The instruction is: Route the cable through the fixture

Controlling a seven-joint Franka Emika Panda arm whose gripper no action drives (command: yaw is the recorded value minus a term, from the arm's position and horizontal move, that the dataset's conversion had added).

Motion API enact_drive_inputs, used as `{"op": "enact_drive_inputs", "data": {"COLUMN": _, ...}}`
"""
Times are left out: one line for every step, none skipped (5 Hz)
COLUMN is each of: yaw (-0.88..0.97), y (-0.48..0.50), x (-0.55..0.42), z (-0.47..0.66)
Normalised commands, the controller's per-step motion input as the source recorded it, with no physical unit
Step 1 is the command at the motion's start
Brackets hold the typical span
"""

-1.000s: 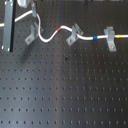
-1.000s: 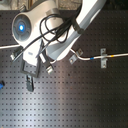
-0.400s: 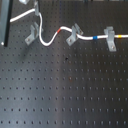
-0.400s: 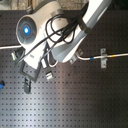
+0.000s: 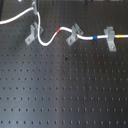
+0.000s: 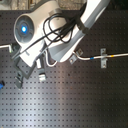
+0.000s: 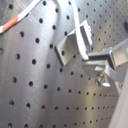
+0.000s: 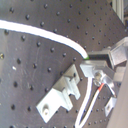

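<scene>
The end effector (image 8: 92, 65) is closed on the cable (image 8: 45, 32), just above a clip (image 8: 62, 92) on the surface (image 5: 65, 95). The cable looks light, limp and thin; best pinched close to the clip.

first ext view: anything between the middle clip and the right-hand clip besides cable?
No. In the first exterior view only the white cable spans from the middle clip to the right clip, with a blue band near the right one.

white cable (image 7: 76, 17) runs over grey clip (image 7: 75, 44) on black pegboard (image 7: 35, 85)
</scene>
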Motion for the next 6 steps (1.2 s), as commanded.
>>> {"op": "enact_drive_inputs", "data": {"yaw": 0.75, "y": 0.238, "x": -0.159, "z": -0.09}}
{"op": "enact_drive_inputs", "data": {"yaw": 0.00, "y": -0.009, "x": -0.010, "z": 0.10}}
{"op": "enact_drive_inputs", "data": {"yaw": 0.18, "y": 0.127, "x": -0.278, "z": 0.33}}
{"op": "enact_drive_inputs", "data": {"yaw": 0.47, "y": 0.254, "x": -0.249, "z": 0.19}}
{"op": "enact_drive_inputs", "data": {"yaw": 0.50, "y": 0.247, "x": -0.124, "z": 0.06}}
{"op": "enact_drive_inputs", "data": {"yaw": 0.11, "y": 0.020, "x": 0.030, "z": 0.00}}
